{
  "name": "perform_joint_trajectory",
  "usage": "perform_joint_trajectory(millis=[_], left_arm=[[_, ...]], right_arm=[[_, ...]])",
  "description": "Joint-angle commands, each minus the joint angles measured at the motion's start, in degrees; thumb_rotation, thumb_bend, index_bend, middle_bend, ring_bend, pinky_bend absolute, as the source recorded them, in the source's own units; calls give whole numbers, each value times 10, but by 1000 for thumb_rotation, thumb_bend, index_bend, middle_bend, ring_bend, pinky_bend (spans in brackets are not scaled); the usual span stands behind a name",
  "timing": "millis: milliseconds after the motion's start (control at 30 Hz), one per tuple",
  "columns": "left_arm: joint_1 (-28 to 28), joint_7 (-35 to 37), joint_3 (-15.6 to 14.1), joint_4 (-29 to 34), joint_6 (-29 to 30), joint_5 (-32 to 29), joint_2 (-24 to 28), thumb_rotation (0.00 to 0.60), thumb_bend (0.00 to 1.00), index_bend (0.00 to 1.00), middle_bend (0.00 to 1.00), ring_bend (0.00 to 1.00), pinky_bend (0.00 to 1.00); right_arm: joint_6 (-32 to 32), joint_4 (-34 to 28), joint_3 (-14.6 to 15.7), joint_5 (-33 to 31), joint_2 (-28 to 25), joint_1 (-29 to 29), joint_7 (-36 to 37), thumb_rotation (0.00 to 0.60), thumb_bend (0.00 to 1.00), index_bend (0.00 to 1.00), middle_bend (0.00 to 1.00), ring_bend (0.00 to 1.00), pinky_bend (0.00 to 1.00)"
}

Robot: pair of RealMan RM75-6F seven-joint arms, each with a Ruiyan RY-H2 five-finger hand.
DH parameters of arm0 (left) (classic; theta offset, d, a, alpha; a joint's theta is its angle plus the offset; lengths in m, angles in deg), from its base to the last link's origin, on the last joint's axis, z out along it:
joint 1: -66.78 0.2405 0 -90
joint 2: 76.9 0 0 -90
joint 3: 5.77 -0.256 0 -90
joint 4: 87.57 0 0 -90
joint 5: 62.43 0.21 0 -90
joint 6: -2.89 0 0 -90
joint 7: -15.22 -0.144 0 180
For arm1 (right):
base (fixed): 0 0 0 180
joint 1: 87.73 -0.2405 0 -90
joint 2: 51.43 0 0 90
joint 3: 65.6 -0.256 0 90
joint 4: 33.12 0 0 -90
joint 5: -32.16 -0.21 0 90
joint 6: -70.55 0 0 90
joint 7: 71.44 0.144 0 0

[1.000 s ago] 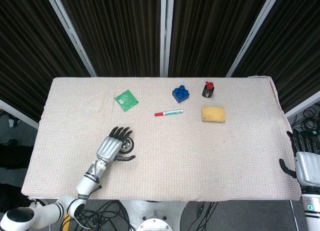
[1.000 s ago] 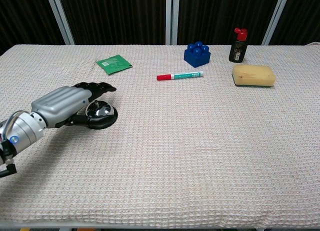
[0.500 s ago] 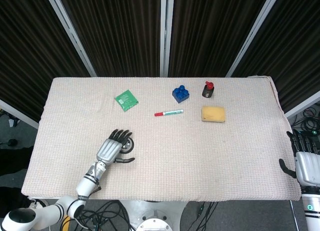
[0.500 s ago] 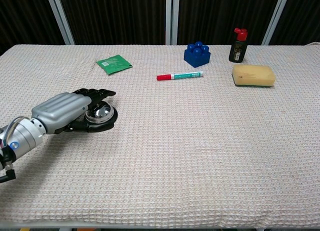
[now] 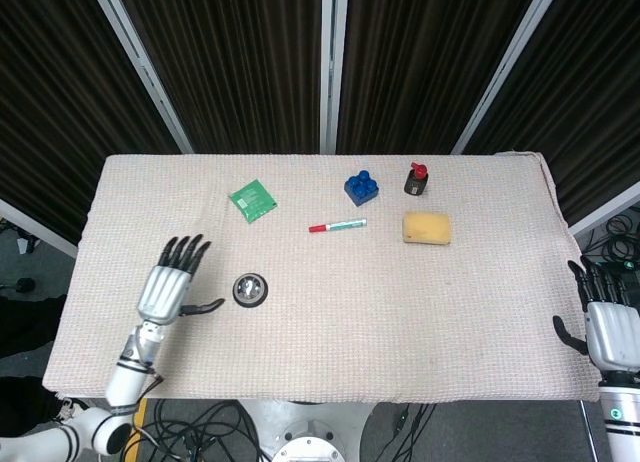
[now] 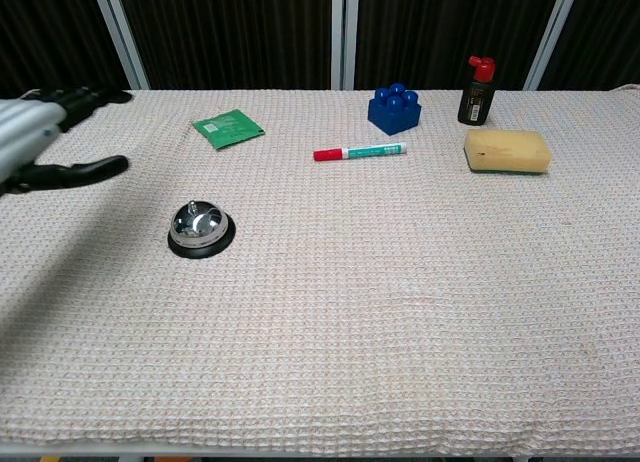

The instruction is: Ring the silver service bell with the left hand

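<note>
The silver service bell (image 5: 250, 288) (image 6: 200, 228) on its black base stands uncovered on the left part of the cloth-covered table (image 5: 400, 302). My left hand (image 5: 170, 285) (image 6: 40, 142) hovers to the left of the bell, apart from it, fingers spread and holding nothing. My right hand (image 5: 605, 317) hangs open past the table's right edge, only in the head view.
A green packet (image 5: 252, 199) lies behind the bell. A red-capped marker (image 5: 337, 225), a blue toy brick (image 5: 361, 187), a small black bottle with a red cap (image 5: 417, 178) and a yellow sponge (image 5: 427, 227) sit toward the back right.
My left hand was resting over the bell; it has lifted off and swung away to the left, leaving the bell uncovered. The right hand barely moved.
</note>
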Motion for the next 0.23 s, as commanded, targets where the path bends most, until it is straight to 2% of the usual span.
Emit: perform_joint_trajectory(millis=[33,133,233], left_arm=[[63,-26,-28,58,58,-9,69,0,0,0,0,0,0],[95,-21,-40,76,83,-14,99,0,0,0,0,0,0],[113,-8,-41,70,96,-18,110,0,0,0,0,0,0]], right_arm=[[-3,2,2,2,5,-2,-1,600,239,0,0,0,0],[-5,3,3,3,9,-4,-4,600,240,0,0,0,0],[-2,-1,3,7,9,-5,-9,600,240,0,0,0,0]])
